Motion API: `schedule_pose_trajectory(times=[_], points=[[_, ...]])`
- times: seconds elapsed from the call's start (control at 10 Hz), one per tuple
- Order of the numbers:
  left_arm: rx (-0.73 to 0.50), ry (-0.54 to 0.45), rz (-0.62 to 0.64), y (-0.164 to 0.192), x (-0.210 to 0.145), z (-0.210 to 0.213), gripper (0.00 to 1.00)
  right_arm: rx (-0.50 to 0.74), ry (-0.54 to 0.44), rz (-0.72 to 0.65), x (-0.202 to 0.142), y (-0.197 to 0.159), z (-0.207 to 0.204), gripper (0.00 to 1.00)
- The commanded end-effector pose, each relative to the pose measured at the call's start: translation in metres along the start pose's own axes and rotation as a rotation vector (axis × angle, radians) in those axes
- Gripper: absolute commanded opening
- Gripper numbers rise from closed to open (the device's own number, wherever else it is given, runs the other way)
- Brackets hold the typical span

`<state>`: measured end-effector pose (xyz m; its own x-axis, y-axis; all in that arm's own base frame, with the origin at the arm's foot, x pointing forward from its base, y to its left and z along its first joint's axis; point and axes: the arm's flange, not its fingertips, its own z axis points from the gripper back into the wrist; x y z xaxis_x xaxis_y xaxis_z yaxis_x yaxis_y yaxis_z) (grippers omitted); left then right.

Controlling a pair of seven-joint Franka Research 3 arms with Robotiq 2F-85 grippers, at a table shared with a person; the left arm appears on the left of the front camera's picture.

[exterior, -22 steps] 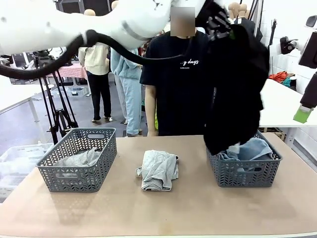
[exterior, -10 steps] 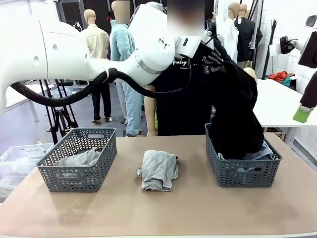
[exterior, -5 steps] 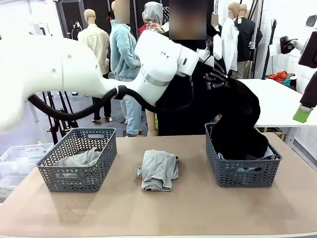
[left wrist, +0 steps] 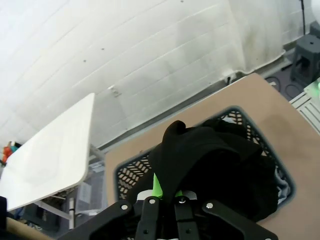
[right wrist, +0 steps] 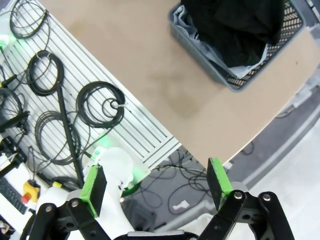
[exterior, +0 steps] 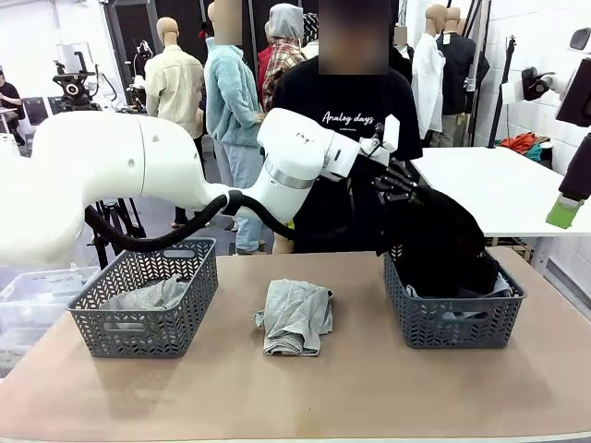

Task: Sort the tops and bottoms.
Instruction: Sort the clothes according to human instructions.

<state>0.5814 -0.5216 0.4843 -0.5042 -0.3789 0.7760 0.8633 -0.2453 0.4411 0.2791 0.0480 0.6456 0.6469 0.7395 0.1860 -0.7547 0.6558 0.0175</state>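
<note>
Left claw (exterior: 399, 181) lowered toward right basket (exterior: 452, 325); clenched on black garment (exterior: 445, 242) draping below into it. Right claw (right wrist: 156, 182) spread, empty.

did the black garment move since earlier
Yes: the black garment has come down, from hanging above the right-hand basket to mostly piled inside it.

The left arm (exterior: 166, 171) stretches from the left side across the middle, with its wrist tipped down. The left end effector (exterior: 399, 181) is pinched tight on a black garment (exterior: 443, 242). The right end effector (right wrist: 156, 180) has its two fingers spread wide apart, holding nothing.
</note>
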Motion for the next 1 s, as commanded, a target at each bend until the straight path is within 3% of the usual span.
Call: schedule_pose_trajectory(times=[0.0, 0.3, 0.7, 0.9], points=[[0.031, 0.009, -0.021, 0.004, 0.003, 0.005, 0.0, -0.002, 0.01, -0.014, 0.002, 0.001, 0.001, 1.0], [-0.053, 0.016, 0.001, -0.004, 0.002, -0.006, 0.0, -0.002, 0.01, -0.014, 0.002, 0.001, 0.001, 1.0], [-0.347, 0.097, 0.069, 0.023, -0.069, -0.113, 0.0, -0.002, 0.01, -0.014, 0.002, 0.001, 0.001, 1.0], [-0.402, 0.142, 0.123, 0.026, -0.098, -0.136, 0.0, -0.002, 0.01, -0.014, 0.002, 0.001, 0.001, 1.0]])
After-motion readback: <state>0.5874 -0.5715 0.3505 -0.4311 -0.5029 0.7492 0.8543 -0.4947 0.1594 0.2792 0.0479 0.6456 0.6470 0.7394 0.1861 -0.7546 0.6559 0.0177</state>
